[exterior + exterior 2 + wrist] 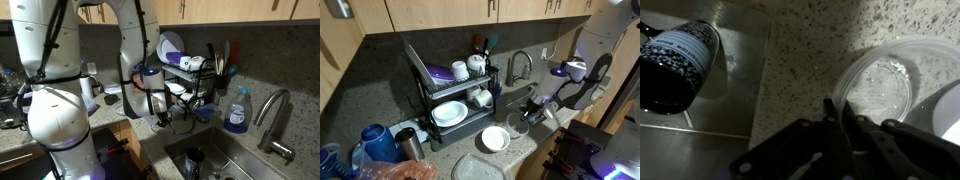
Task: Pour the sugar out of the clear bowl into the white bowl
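In the wrist view the clear bowl (pixel 885 85) rests on the speckled counter, and faint pale glints on its bottom may be the sugar (pixel 880 90). My gripper (pixel 836 106) is shut on the bowl's near rim, its two dark fingers pressed close together. An edge of the white bowl (pixel 946 118) shows right of the clear bowl. In an exterior view the gripper (pixel 529 112) hangs low over the clear bowl (pixel 518 125), with the white bowl (pixel 494 139) beside it towards the dish rack.
A black wire dish rack (pixel 455 95) with white dishes stands behind the bowls. A clear rectangular container (pixel 470 168) lies at the counter's front. The faucet (pixel 518 66) and the sink (pixel 210 160) are close by, with a dark mug (pixel 675 65) in the sink. A blue soap bottle (pixel 236 112) stands by the tap.
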You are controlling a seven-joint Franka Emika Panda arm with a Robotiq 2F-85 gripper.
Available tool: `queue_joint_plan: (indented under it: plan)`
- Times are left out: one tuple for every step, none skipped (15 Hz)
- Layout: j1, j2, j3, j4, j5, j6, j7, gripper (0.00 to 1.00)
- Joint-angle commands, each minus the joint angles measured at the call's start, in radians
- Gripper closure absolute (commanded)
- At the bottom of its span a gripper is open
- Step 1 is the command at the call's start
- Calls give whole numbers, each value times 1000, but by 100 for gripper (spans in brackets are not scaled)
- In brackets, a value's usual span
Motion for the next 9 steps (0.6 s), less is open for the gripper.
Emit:
queue_joint_plan:
  plan:
    - [-32, 20, 32, 1, -51, -4, 23, 98]
    - [-42, 20, 34, 2, -60, -3, 20, 98]
    - [-45, 15, 35, 3, -65, -7, 21, 98]
    - [-52, 8, 32, 4, -72, -10, 22, 98]
    - [-58, 2, 34, 5, -78, -12, 24, 98]
    - [-62, -5, 33, 5, -84, -14, 25, 98]
    - [-68, -15, 32, 2, -87, -17, 24, 98]
    - [-73, -24, 31, -6, -84, -17, 15, 98]
    - [-79, -25, 31, -6, -83, -17, 15, 98]
